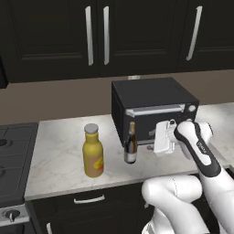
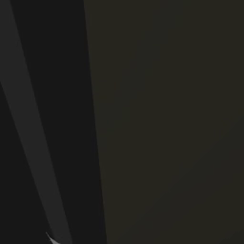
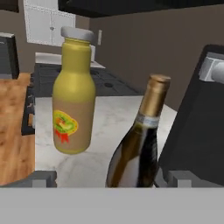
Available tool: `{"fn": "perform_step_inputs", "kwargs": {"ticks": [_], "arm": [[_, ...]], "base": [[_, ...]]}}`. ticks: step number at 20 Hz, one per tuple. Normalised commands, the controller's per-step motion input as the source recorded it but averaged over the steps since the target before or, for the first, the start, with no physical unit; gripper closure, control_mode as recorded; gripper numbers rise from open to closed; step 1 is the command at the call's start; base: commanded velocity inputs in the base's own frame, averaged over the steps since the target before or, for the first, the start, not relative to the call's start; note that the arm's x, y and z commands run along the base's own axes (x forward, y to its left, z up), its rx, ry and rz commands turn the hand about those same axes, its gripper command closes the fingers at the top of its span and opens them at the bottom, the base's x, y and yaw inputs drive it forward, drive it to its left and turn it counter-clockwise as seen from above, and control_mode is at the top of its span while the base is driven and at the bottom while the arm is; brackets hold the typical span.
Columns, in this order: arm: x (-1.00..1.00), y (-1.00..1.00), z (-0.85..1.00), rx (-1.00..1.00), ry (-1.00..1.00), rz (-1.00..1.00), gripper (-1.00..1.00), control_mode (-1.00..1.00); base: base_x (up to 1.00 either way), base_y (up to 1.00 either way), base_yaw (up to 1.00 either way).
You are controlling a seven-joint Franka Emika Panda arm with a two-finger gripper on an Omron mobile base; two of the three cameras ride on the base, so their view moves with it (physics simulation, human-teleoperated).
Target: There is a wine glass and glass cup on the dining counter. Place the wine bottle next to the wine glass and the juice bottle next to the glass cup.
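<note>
wine bottle point(image 1: 130, 145) stands near the counter point(image 1: 55, 155) edge, between spread claw point(image 3: 105, 179) tips.

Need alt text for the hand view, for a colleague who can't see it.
The wine bottle stands close ahead between the two finger tips, with the juice bottle behind it on the marble counter and a black toaster oven beside it.

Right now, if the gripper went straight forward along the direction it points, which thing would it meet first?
Most likely the wine bottle: in the hand view it stands directly between the fingertips of the gripper, close ahead. The juice bottle stands beyond it, off to one side. Exact depth is unclear.
</note>
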Motion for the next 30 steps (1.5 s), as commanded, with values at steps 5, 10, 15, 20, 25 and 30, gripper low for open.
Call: {"fn": "perform_step_inputs", "kwargs": {"ticks": [5,10,15,20,25,30], "arm": [[0.0,0.33,-0.07,0.03,0.0,0.14,-1.0,-1.0],[0.01,0.2,-0.07,0.04,0.0,0.11,-1.0,-1.0],[0.1,0.12,-0.12,0.05,0.01,0.05,-1.0,-1.0],[0.23,0.03,-0.13,0.04,0.01,0.01,-1.0,-1.0],[0.18,0.0,-0.11,0.03,0.03,0.0,-1.0,-1.0],[0.16,0.0,-0.1,0.0,0.04,0.0,-1.0,-1.0]], "base": [[0.0,0.0,0.0],[0.0,0.0,0.0],[0.0,0.0,0.0],[0.0,0.0,0.0],[0.0,0.0,0.0],[0.0,0.0,0.0]]}}
